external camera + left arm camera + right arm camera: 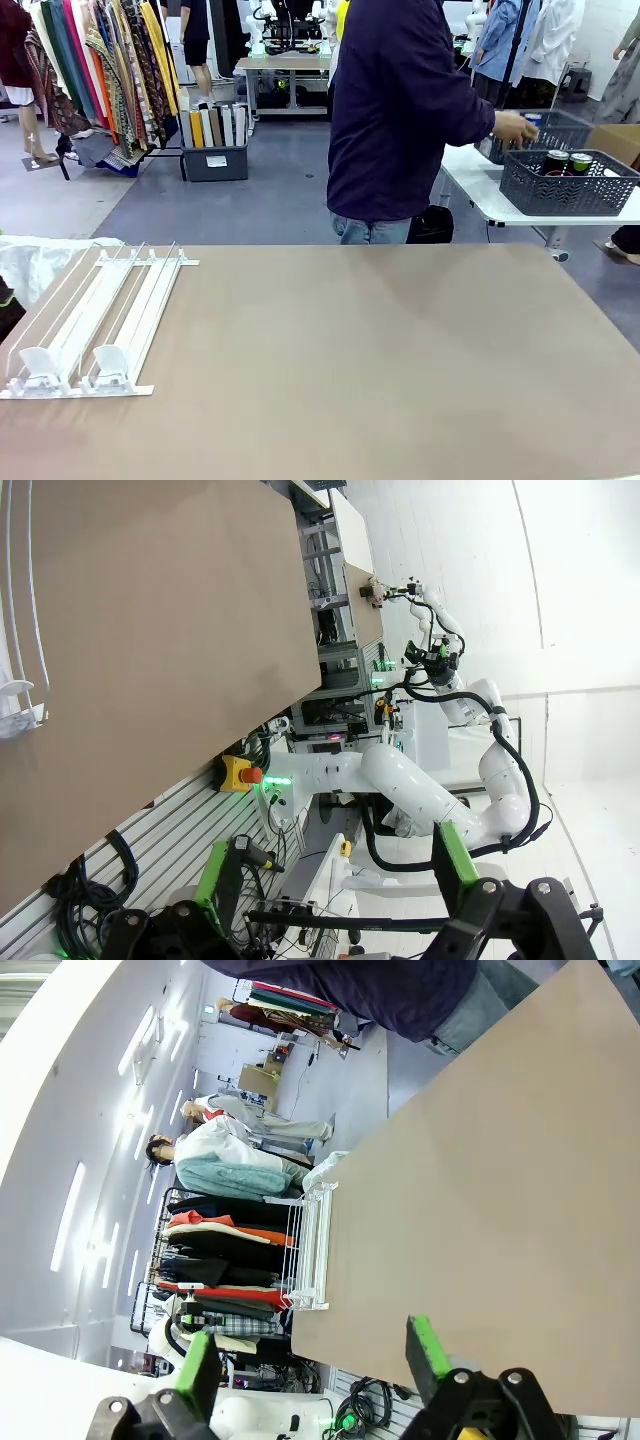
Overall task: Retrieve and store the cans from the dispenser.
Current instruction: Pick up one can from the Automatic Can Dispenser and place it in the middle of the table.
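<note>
The white wire-rail dispenser (pixel 95 320) lies flat at the table's left edge, its rails bare and its pusher blocks at the near end. It also shows in the right wrist view as the dispenser (pixel 310 1250), and a corner of the dispenser (pixel 20 630) shows in the left wrist view. Two dark cans (pixel 567 161) stand in a grey lattice basket (pixel 565 190) on a side table beyond the far right. My left gripper (pixel 335 870) is open and holds nothing, off the table's near edge. My right gripper (pixel 312 1355) is also open and holds nothing, off the table's edge.
A person in a dark shirt (pixel 400 110) stands at the far side, turned right, one hand (pixel 515 128) over the baskets. The brown tabletop (pixel 380 360) is bare right of the dispenser. White plastic (pixel 35 262) lies behind the dispenser.
</note>
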`<state>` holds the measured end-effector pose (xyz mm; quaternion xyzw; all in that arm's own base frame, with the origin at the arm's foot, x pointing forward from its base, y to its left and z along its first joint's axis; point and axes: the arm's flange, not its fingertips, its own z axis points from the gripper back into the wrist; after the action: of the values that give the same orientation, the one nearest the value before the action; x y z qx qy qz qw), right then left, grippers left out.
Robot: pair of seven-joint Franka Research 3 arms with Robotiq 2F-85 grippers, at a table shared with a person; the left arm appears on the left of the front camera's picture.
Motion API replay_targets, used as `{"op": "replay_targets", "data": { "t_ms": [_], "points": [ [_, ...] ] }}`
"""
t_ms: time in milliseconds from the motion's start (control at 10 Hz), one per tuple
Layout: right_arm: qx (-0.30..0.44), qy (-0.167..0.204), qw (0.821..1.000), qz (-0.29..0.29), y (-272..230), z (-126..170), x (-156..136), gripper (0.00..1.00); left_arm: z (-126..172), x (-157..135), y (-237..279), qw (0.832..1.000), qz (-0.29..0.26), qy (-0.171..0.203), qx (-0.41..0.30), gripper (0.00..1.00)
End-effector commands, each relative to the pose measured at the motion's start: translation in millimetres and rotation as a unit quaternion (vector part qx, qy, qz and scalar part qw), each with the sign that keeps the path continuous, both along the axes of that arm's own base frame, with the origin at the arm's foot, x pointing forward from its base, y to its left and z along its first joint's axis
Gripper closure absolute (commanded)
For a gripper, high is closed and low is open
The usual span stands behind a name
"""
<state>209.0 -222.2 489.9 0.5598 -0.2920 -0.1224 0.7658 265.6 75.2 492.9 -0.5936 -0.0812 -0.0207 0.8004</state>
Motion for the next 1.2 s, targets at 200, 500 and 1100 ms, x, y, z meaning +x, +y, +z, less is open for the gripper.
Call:
{"op": "replay_targets", "data": {
  "t_ms": [200, 500, 1100],
  "points": [
    [0.003, -0.017, 1.000, 0.002, -1.4, 2.6, 1.6, 0.00, 1.2, 0.4, -0.2, 1.000, 0.000, -0.007, -0.009, 0.00],
    [0.003, -0.017, 1.000, 0.002, -1.4, 2.6, 1.6, 0.00, 1.2, 0.4, -0.2, 1.000, 0.000, -0.007, -0.009, 0.00],
    [0.003, -0.017, 1.000, 0.002, -1.4, 2.6, 1.6, 0.00, 1.2, 0.4, -0.2, 1.000, 0.000, -0.007, -0.009, 0.00]
  ]
}}
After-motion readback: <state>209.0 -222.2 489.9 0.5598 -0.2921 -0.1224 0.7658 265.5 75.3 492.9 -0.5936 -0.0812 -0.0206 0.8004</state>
